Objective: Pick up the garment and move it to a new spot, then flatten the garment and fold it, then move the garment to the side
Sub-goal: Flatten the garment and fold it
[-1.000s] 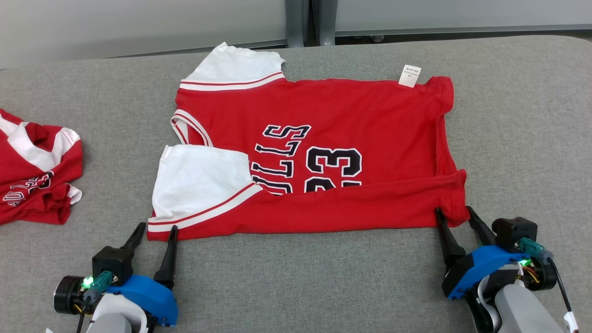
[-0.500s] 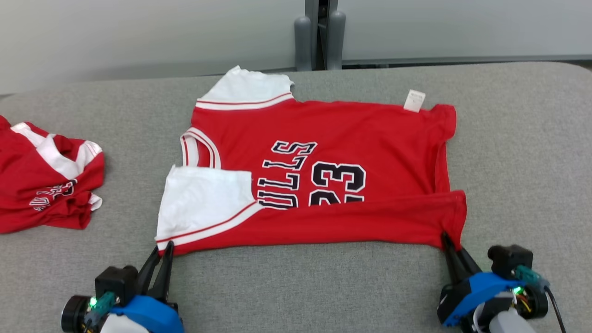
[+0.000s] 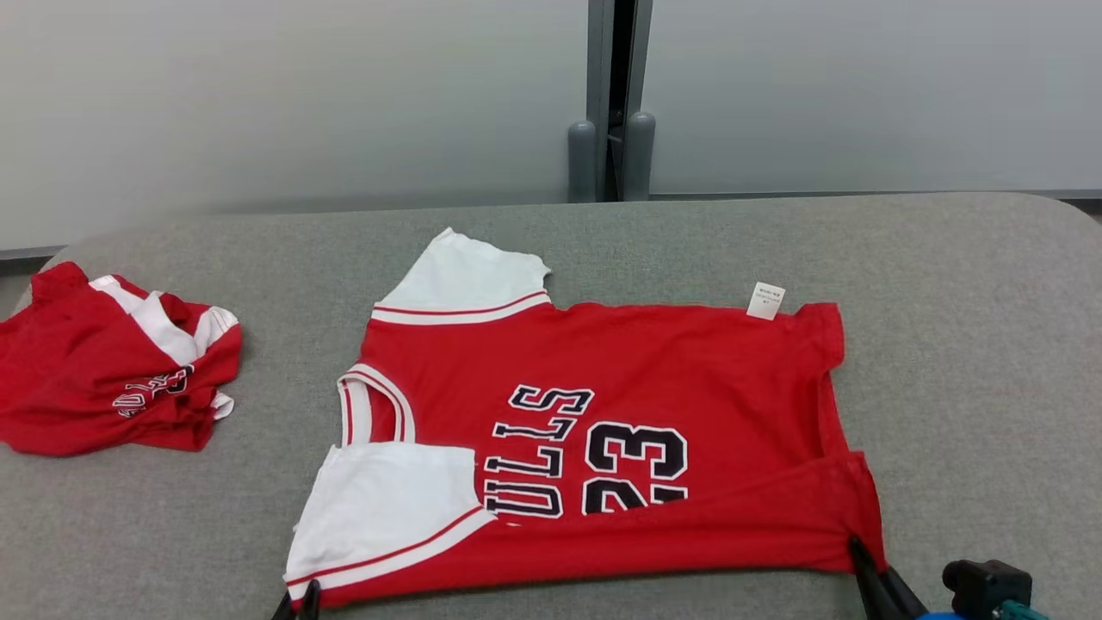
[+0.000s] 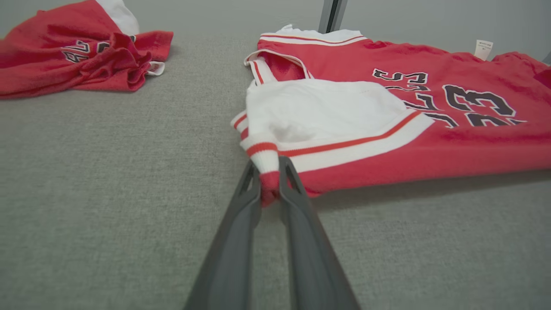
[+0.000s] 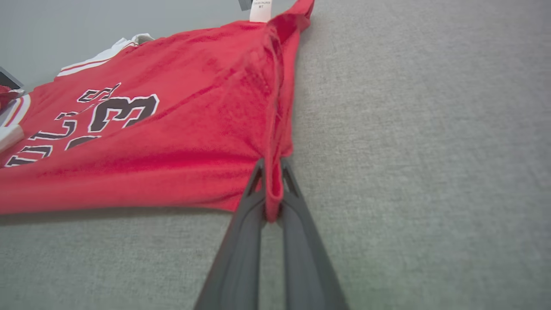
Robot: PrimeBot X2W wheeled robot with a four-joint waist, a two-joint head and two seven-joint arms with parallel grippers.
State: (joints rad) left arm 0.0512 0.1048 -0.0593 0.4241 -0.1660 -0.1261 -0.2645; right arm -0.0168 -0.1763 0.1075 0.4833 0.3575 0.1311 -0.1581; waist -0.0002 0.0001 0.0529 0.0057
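One red Bulls 23 jersey (image 3: pixel 603 413) with white sleeves lies spread across the middle of the grey table (image 3: pixel 973 362), its near edge folded over. The left gripper (image 4: pixel 270 174) pinches the near-left sleeve corner, and the right gripper (image 5: pixel 271 176) pinches the near-right hem corner. A white label (image 3: pixel 765 301) shows at its far edge. A crumpled red jersey (image 3: pixel 112 387) sits well apart, far left.
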